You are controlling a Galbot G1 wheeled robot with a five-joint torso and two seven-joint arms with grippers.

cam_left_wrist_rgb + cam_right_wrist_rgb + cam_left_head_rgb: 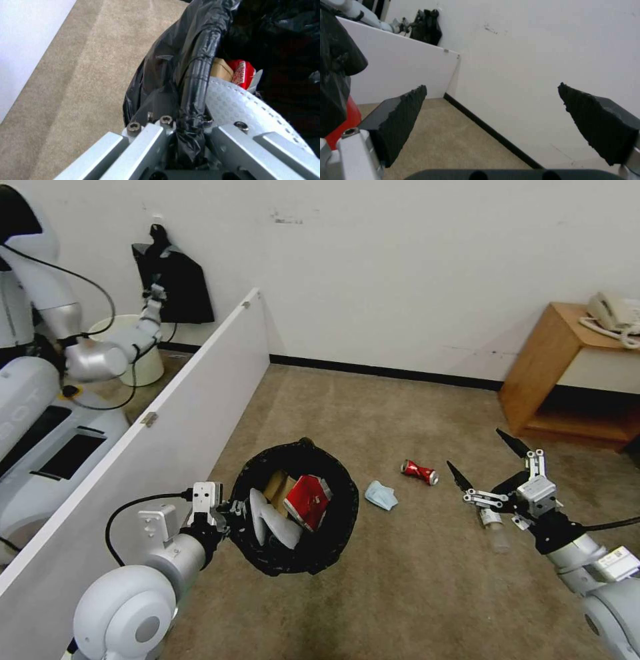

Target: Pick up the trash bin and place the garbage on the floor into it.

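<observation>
The trash bin (297, 510), red under its crinkly black liner, hangs off the floor (400, 580) directly in front of the left gripper (230, 508), which is clenched on the near rim with the bag bunched between its jaws. Inside it lie a white slipper (270, 521), a red carton (308, 501) and a brown cardboard piece (279, 485), so it is already part full. Just beyond the bin's far side from that gripper lies a light-blue face mask (381, 495), then a crushed red can (419, 471). The right gripper (490, 463) hovers with its fingers spread wide, a clear bottle (492, 521) lying just below it on the carpet. Judging from this, the bottle looks the natural next pick: the jaws should probably drop straight down across its narrow width, while the left arm holds the bin level and close by so the drop is short.
</observation>
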